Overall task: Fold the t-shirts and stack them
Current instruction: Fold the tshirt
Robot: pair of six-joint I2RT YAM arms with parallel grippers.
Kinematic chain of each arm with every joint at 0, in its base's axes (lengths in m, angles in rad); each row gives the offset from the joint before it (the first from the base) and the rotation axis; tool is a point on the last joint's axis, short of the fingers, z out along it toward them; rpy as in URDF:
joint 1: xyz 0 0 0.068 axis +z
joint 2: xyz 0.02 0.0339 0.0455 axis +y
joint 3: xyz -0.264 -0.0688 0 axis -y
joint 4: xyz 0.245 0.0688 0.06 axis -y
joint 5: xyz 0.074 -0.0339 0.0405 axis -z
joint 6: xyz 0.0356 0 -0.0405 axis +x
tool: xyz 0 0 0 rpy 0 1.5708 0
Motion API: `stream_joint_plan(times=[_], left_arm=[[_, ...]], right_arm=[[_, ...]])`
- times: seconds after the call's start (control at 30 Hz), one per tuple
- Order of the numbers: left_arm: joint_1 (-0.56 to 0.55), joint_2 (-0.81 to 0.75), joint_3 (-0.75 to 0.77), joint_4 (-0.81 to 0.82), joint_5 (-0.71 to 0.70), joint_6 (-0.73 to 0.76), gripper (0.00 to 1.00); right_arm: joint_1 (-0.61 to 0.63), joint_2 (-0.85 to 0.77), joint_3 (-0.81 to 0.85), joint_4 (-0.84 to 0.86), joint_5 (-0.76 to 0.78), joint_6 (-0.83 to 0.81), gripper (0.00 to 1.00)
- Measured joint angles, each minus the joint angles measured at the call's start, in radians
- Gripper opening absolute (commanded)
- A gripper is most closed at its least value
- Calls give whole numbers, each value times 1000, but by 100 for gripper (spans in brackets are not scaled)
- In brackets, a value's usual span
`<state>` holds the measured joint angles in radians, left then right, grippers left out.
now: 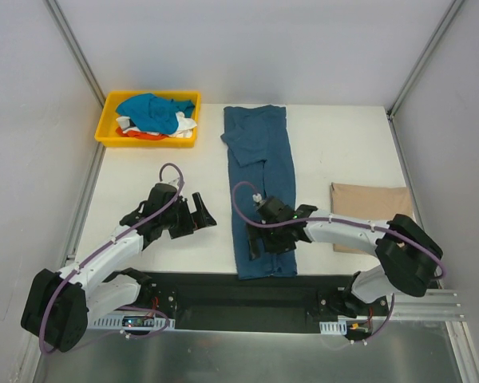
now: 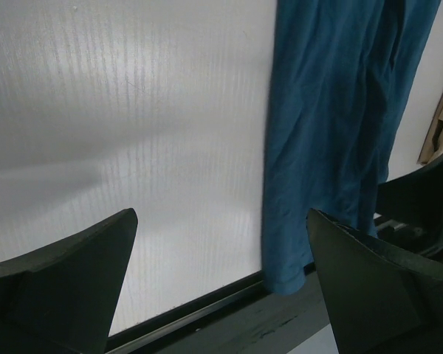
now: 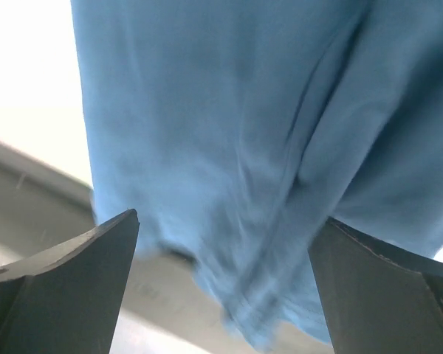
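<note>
A dark teal-blue t-shirt (image 1: pixel 262 171) lies folded into a long strip down the middle of the table, its near end over the front edge. It shows in the left wrist view (image 2: pixel 332 125) and fills the right wrist view (image 3: pixel 236 147). My right gripper (image 1: pixel 265 239) hangs open just above the strip's near end, holding nothing. My left gripper (image 1: pixel 198 214) is open and empty over bare table left of the strip. A tan-beige t-shirt (image 1: pixel 373 214) lies folded at the right. Bright blue (image 1: pixel 153 112), white (image 1: pixel 185 128) and orange-red (image 1: pixel 148 136) shirts sit heaped in the tray.
A yellow plastic tray (image 1: pixel 110 120) stands at the back left corner. Metal frame posts rise at both back corners. A dark rail (image 1: pixel 247 295) runs along the table's front edge between the arm bases.
</note>
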<state>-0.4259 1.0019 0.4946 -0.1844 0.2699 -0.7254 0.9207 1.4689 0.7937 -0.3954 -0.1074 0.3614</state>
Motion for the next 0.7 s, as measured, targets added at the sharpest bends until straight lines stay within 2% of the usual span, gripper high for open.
stream_joint_plan(times=[0.13, 0.23, 0.37, 0.53, 0.7], left_arm=[[0, 1, 0, -5, 12, 0, 99], [0, 3, 0, -18, 22, 0, 99], [0, 4, 0, -39, 46, 1, 99], [0, 30, 1, -45, 68, 2, 99], [0, 100, 24, -49, 71, 9, 100]], right_arm=[[118, 44, 89, -39, -35, 20, 97], [133, 31, 142, -80, -6, 19, 97], [127, -66, 149, -170, 75, 0, 96], [53, -169, 188, -235, 134, -62, 97], [-117, -26, 309, -230, 146, -144, 97]])
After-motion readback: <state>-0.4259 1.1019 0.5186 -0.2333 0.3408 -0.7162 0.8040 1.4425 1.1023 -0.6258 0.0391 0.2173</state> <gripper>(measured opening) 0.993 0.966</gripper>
